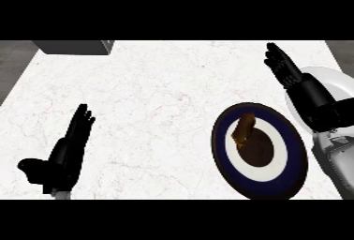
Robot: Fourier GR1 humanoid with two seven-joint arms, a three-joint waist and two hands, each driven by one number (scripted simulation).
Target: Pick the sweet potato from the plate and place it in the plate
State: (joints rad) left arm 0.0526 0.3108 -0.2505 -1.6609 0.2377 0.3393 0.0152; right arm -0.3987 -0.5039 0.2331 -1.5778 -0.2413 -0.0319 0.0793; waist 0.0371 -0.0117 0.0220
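Observation:
A brown sweet potato (pixel 244 129) lies on a round plate (pixel 293 165) with a dark blue rim and white ring, at the right of the counter. The plate's middle is dark brown. A second, white plate (pixel 335 82) shows at the right edge, partly hidden behind my right forearm. My right hand (pixel 282 63) is open, fingers straight and pointing away, above and to the right of the blue plate, apart from the sweet potato. My left hand (pixel 69 143) rests open at the lower left, fingers straight, far from both plates.
A grey box-like object (pixel 75 47) stands at the counter's far left corner. The white marble counter (pixel 159 103) stretches between my two hands. Its left edge runs diagonally at the far left.

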